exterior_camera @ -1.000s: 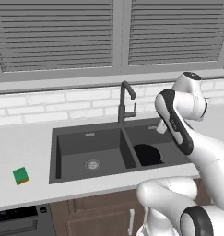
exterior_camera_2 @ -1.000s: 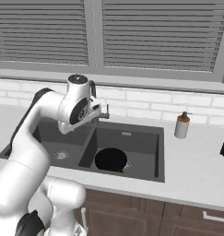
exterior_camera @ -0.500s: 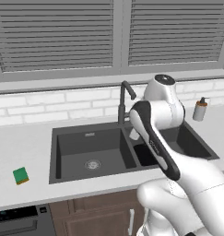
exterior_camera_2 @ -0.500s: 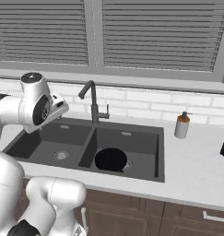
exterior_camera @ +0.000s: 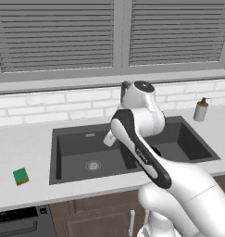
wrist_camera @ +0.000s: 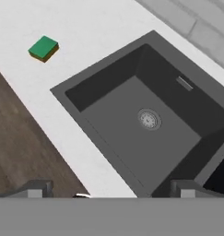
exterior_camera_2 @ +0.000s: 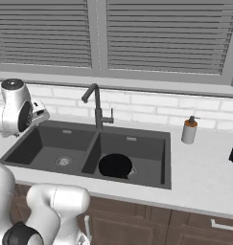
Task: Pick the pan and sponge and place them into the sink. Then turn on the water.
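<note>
Two dark fingertips of the gripper (wrist_camera: 109, 189) are standing wide apart and gripping nothing, hanging over the front edge of the sink (wrist_camera: 72, 108), presumably readying for the next pickup. Beyond them, the pan (exterior_camera_2: 115, 165) is already lying in the right basin. Farther left, the sponge (wrist_camera: 43, 48) is sitting green side up on the counter (wrist_camera: 81, 37), well apart from the sink, waiting to be picked.
</note>
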